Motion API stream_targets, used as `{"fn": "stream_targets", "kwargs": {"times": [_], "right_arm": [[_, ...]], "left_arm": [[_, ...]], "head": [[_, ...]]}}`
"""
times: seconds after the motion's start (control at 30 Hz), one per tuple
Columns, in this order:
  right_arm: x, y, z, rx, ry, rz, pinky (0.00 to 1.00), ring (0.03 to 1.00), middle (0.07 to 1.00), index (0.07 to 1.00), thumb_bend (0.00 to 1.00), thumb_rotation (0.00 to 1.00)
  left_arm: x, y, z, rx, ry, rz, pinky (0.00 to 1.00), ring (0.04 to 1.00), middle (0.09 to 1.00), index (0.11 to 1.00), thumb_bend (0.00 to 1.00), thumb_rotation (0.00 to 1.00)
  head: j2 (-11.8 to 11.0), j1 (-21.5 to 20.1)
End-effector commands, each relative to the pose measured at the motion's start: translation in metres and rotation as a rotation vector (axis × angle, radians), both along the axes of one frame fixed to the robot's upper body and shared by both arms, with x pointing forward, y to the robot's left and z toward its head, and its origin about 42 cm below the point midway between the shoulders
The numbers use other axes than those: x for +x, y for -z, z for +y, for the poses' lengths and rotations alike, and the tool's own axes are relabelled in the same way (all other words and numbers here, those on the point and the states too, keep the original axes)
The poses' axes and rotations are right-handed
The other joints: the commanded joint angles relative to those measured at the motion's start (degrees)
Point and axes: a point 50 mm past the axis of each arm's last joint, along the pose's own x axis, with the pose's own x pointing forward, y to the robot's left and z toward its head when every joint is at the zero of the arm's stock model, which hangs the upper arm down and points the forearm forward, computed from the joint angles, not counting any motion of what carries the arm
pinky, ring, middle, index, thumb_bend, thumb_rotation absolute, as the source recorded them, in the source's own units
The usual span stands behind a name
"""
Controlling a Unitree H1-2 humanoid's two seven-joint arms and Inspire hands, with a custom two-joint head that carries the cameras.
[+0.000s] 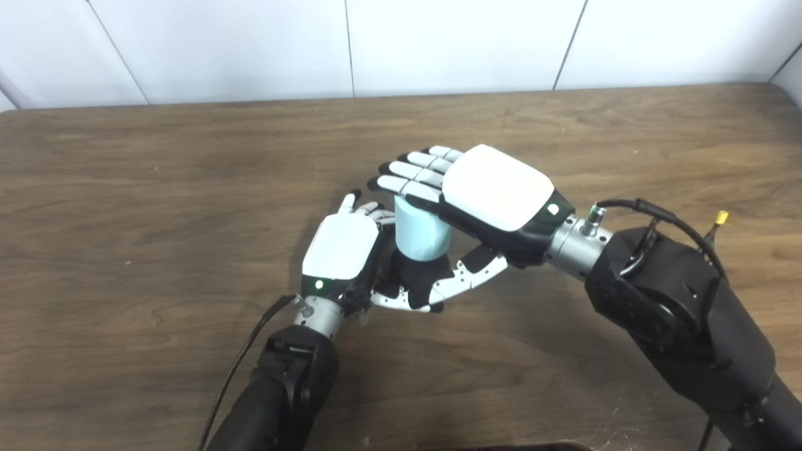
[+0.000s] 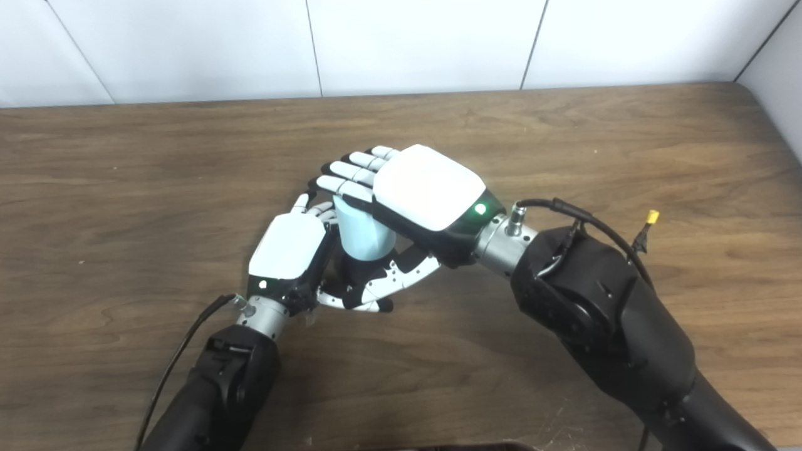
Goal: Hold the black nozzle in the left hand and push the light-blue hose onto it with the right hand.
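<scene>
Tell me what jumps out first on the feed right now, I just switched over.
Both hands meet at the middle of the brown table. The right hand reaches in from the right, its fingers held out straight over a light-blue hose that stands upright. Just below, the left hand is closed around the black nozzle at the hose's lower end; how far the hose is seated is hidden.

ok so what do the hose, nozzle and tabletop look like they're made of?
Light-blue hose: matte, uniform pale colour, no glare; looks like soft plastic or rubber, which one is unclear. Black nozzle: dull black, probably plastic or rubber, but mostly hidden between the left hand and right hand. Table: brown with visible grain and a low sheen; wood or wood-look laminate.
</scene>
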Motion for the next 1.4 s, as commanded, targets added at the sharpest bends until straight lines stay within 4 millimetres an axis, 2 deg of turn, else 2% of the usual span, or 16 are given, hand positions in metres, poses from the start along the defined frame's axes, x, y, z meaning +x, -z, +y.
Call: {"fn": "stream_targets", "kwargs": {"times": [0.0, 0.27, 0.77, 0.93, 1.13, 1.3, 1.37], "right_arm": [[-0.011, 0.062, -0.003, -0.207, -0.02, 0.321, 0.91, 0.917, 0.919, 0.91, 0.62, 0.84], [-0.017, 0.069, -0.002, -0.235, -0.022, 0.364, 0.92, 0.944, 0.947, 0.946, 0.63, 0.85], [-0.02, 0.072, -0.001, -0.237, -0.024, 0.369, 0.9, 0.923, 0.921, 0.883, 0.63, 0.86], [-0.014, 0.052, -0.001, -0.187, -0.024, 0.31, 0.91, 0.934, 0.93, 0.898, 0.62, 0.91], [-0.007, 0.022, -0.003, -0.116, -0.008, 0.234, 0.92, 0.929, 0.932, 0.92, 0.62, 0.87], [-0.003, 0.009, -0.006, -0.071, 0.005, 0.204, 0.94, 0.939, 0.936, 0.928, 0.61, 0.86], [-0.002, 0.005, -0.007, -0.056, 0.003, 0.187, 0.91, 0.933, 0.93, 0.924, 0.6, 0.84]], "left_arm": [[-0.006, 0.003, -0.004, 0.016, 0.021, 0.047, 1.0, 0.862, 0.758, 0.484, 0.52, 0.05], [-0.006, 0.003, -0.005, 0.018, 0.022, 0.048, 1.0, 0.865, 0.76, 0.484, 0.52, 0.05], [-0.006, 0.003, -0.005, 0.017, 0.02, 0.043, 1.0, 0.862, 0.755, 0.484, 0.52, 0.05], [-0.006, 0.003, -0.005, 0.019, 0.018, 0.054, 1.0, 0.866, 0.76, 0.484, 0.52, 0.05], [-0.006, 0.003, -0.005, 0.007, 0.024, 0.053, 1.0, 0.865, 0.759, 0.484, 0.52, 0.05], [-0.006, 0.004, -0.005, 0.005, 0.021, 0.054, 1.0, 0.865, 0.757, 0.483, 0.52, 0.05], [-0.006, 0.004, -0.005, 0.011, 0.018, 0.053, 1.0, 0.865, 0.755, 0.483, 0.52, 0.05]], "head": [[0.0, -0.1], [0.3, -0.3], [0.4, -0.3], [0.4, -0.3], [0.3, -0.2], [0.3, -0.2], [0.3, -0.2]]}}
